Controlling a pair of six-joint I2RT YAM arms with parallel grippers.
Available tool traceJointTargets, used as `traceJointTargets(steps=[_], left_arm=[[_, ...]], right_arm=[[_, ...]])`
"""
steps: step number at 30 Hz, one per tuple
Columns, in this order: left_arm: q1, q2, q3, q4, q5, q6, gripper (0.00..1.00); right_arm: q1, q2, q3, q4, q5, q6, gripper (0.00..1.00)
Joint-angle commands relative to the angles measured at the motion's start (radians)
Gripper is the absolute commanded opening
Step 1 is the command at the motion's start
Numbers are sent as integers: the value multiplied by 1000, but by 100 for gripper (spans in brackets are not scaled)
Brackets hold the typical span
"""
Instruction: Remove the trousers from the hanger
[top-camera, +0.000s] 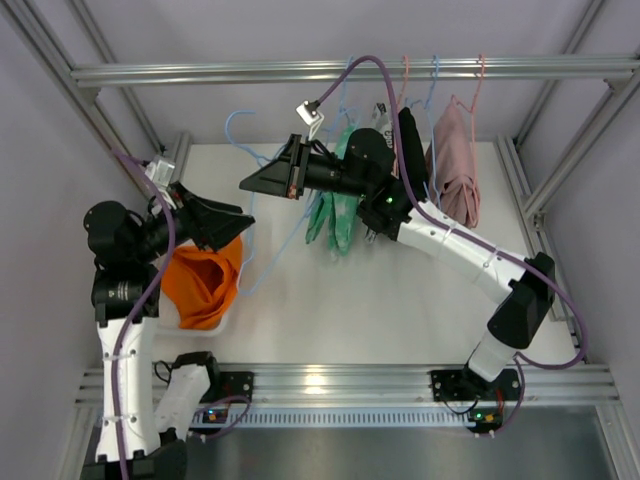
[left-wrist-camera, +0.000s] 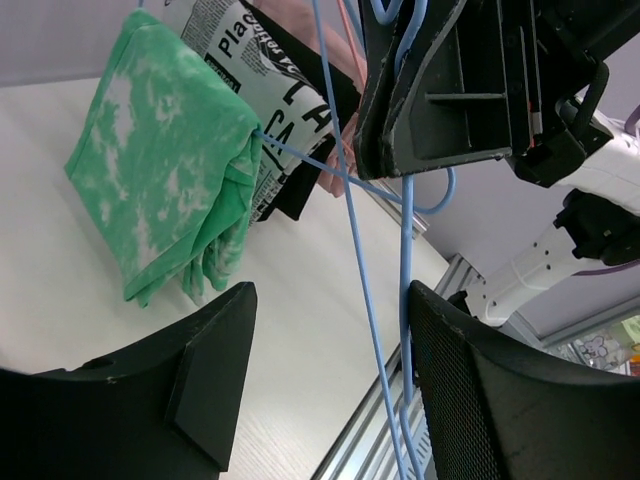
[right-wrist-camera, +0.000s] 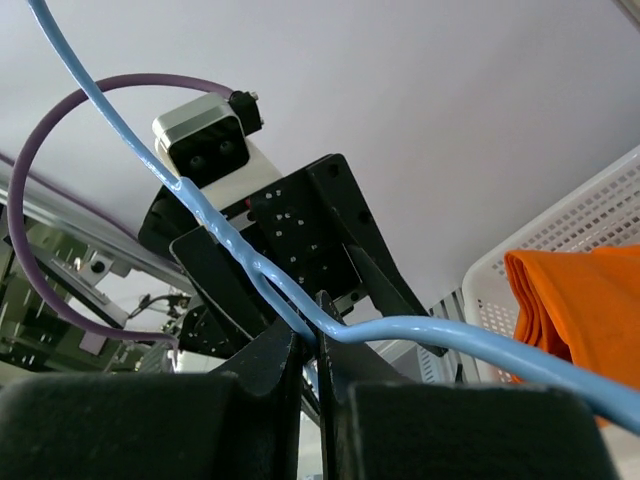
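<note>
The orange trousers (top-camera: 200, 280) lie bunched in a white basket (top-camera: 190, 322) at the left, off the hanger; the right wrist view also shows them (right-wrist-camera: 570, 300). The light-blue wire hanger (top-camera: 238, 114) hangs bare over the table. My right gripper (top-camera: 250, 183) is shut on its wire near the twisted neck (right-wrist-camera: 450, 330), jaws pinched together (right-wrist-camera: 318, 345). My left gripper (top-camera: 235, 222) is open just above the basket. In the left wrist view two hanger wires (left-wrist-camera: 404, 250) run between its fingers (left-wrist-camera: 330, 300), close to the right finger (left-wrist-camera: 490, 400), not gripped.
A mint-green patterned garment (top-camera: 335, 215) and a pale pink garment (top-camera: 455, 165) hang from the top rail (top-camera: 300, 72) on other hangers. A black-and-white printed garment (left-wrist-camera: 265, 120) hangs behind the green one. Frame posts stand at both sides.
</note>
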Motion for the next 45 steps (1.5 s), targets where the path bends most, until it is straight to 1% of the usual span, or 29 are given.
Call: traceJointTargets(steps=[1,4,5,7,8,9,10,12,13,14,16,17,18,19,20,21,22,23,25,30,34,38,41,42,45], left_arm=[[-37,22,8,111,-28,-10,66],[-109,58,39,61,-53,51,62],[-165,74,45,48,-71,65,61],[-219,91,66,-5,-100,114,57],[-277,104,71,-22,-145,143,54],[-297,105,77,-33,-163,152,51],[-313,107,74,-36,-177,152,40],[-322,99,68,-26,-218,135,23],[-322,96,62,-22,-237,131,6],[-322,91,65,-42,-255,135,0],[-322,91,84,-67,-306,137,0],[-322,90,91,-91,-318,149,0],[-322,90,97,-104,-330,154,0],[-322,90,117,-119,-355,163,0],[-322,96,126,-142,-364,190,0],[-322,104,144,-191,-387,204,0],[-322,104,144,-215,-401,218,0],[-322,111,157,-237,-412,244,0],[-322,116,163,-294,-444,266,0],[-322,127,149,-328,-462,306,0],[-322,174,149,-344,-464,306,0],[-322,171,128,-260,-462,286,0],[-322,170,129,-240,-530,263,0],[-322,162,128,-227,-580,263,0],[-322,119,123,-194,-637,252,0]], right_arm=[[27,-34,72,92,-22,-6,0],[27,-26,79,93,-22,-9,0],[27,-25,81,93,-22,-9,0],[27,-22,81,93,-22,-14,0],[25,-22,79,93,-22,-14,0],[24,-23,78,93,-23,-14,0],[22,-25,76,93,-23,-15,0],[18,-29,72,90,-23,-18,0],[15,-32,64,87,-23,-21,0],[8,-40,58,86,-23,-22,0],[-4,-48,36,84,-26,-32,1],[-18,-58,27,84,-26,-34,8],[-25,-65,7,83,-30,-40,19],[-33,-71,0,81,-31,-43,36],[-51,-83,-8,78,-33,-46,71],[-61,-100,-22,64,-34,-55,94],[-70,-100,-25,53,-31,-63,95],[-90,-115,-30,44,-28,-69,99],[-110,-131,-39,30,-28,-80,100],[-156,-177,-34,29,-42,-127,100],[-185,-193,-7,18,-54,-160,99],[-228,-210,30,-6,-59,-190,100],[-251,-232,47,-32,-57,-218,99],[-257,-238,52,-42,-53,-242,99],[-278,-275,43,-72,-42,-288,100]])
